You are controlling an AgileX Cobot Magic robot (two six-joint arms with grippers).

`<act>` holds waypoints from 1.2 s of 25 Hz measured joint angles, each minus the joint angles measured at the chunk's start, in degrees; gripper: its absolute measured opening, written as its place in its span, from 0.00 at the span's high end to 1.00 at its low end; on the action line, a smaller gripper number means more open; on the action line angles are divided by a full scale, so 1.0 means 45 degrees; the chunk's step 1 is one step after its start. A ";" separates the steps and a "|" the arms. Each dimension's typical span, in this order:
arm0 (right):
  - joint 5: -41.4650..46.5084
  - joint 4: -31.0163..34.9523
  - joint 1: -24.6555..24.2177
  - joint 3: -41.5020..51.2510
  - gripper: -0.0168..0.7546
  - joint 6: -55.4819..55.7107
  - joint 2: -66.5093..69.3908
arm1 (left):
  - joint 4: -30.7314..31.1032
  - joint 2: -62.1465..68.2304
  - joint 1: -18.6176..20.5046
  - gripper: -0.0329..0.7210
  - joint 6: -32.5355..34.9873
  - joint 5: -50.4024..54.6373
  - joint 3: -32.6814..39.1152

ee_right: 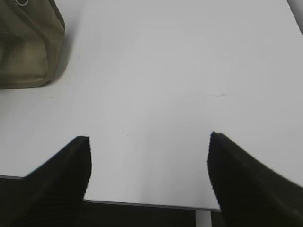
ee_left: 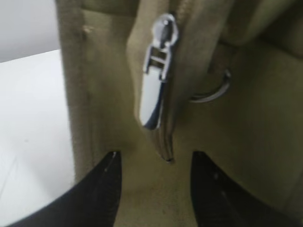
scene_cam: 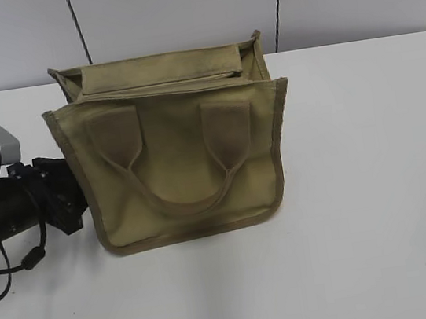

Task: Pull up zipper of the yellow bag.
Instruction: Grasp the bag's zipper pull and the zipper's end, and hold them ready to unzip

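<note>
The yellow bag [scene_cam: 182, 164] stands upright on the white table, its looped handle facing the camera. My left arm reaches in from the left, its gripper hidden behind the bag's left side. In the left wrist view the bag's canvas [ee_left: 227, 123] fills most of the frame, and the zipper's silver slider and pull tab [ee_left: 157, 71] hang just ahead of my open left gripper [ee_left: 155, 163]. The fingers straddle the zip line's end without touching the tab. My right gripper [ee_right: 149, 142] is open and empty over bare table, with a corner of the bag [ee_right: 28, 47] at the upper left.
The white table [scene_cam: 378, 207] extends to the right and front of the bag. A grey wall [scene_cam: 176, 10] stands behind. A metal ring [ee_left: 213, 92] shows on the bag beside the zipper. The table's front edge [ee_right: 142, 204] lies below my right gripper.
</note>
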 joint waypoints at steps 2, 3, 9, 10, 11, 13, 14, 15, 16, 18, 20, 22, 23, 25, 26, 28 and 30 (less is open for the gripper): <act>0.0000 0.0000 0.0000 0.0000 0.22 0.0000 0.0000 | 0.0411 0.0328 0.0000 0.52 -0.0253 0.0000 -0.0464; 0.0000 0.0000 0.0000 0.0000 0.22 0.0000 0.0000 | 0.0470 0.0442 0.0000 0.53 -0.0308 0.0000 -0.0645; 0.0000 0.0000 0.0000 0.0000 0.22 0.0000 0.0000 | 0.0937 0.1125 0.0000 0.58 -0.0937 -0.0026 -0.1745; 0.0000 0.0000 0.0000 0.0000 0.22 0.0000 0.0000 | 0.0978 0.1263 0.0000 0.59 -0.1005 -0.0063 -0.1838; 0.0000 0.0000 0.0000 0.0000 0.22 0.0000 0.0000 | 0.0994 0.1388 0.0000 0.60 -0.1037 -0.0073 -0.1921; 0.0000 0.0000 0.0000 0.0000 0.22 0.0000 0.0000 | 0.1010 0.1673 0.0000 0.66 -0.1096 -0.0073 -0.1984; 0.0000 0.0000 0.0000 0.0000 0.22 0.0000 0.0000 | 0.1010 0.1781 0.0000 0.71 -0.1096 -0.0073 -0.1999; 0.0000 0.0000 0.0000 0.0000 0.22 0.0000 0.0000 | 0.0995 0.1889 0.0000 0.75 -0.1096 -0.0073 -0.2011; 0.0000 0.0000 0.0000 0.0000 0.22 0.0000 0.0000 | 0.0986 0.1920 0.0000 0.80 -0.1096 -0.0057 -0.2011; 0.0000 0.0000 0.0000 0.0000 0.22 0.0000 0.0000 | 0.0937 0.1935 0.0000 0.91 -0.1101 -0.0072 -0.2011; 0.0000 0.0000 0.0000 0.0000 0.22 0.0000 0.0000 | 0.0891 0.1935 0.0000 0.96 -0.1101 -0.0072 -0.2011; 0.0000 0.0000 0.0000 0.0000 0.22 0.0000 0.0000 | 0.0844 0.1935 0.0000 0.97 -0.1101 -0.0072 -0.2011; 0.0000 0.0000 0.0000 0.0000 0.22 0.0000 0.0000 | 0.0834 0.1935 0.0000 0.97 -0.1101 -0.0072 -0.2011; 0.0000 0.0000 0.0000 0.0000 0.22 0.0000 0.0000 | 0.0828 0.1864 0.0000 0.97 -0.1113 -0.0072 -0.2011; 0.0000 0.0000 0.0000 0.0000 0.22 0.0000 0.0000 | 0.0828 0.1822 0.0000 0.97 -0.1113 -0.0072 -0.2011; 0.0000 0.0000 0.0000 0.0000 0.22 0.0000 0.0000 | 0.0883 0.1700 0.0000 0.97 -0.1113 -0.0074 -0.2011; 0.0000 0.0000 0.0000 0.0000 0.22 0.0000 0.0000 | 0.0940 0.1614 0.0000 0.97 -0.1143 -0.0071 -0.2011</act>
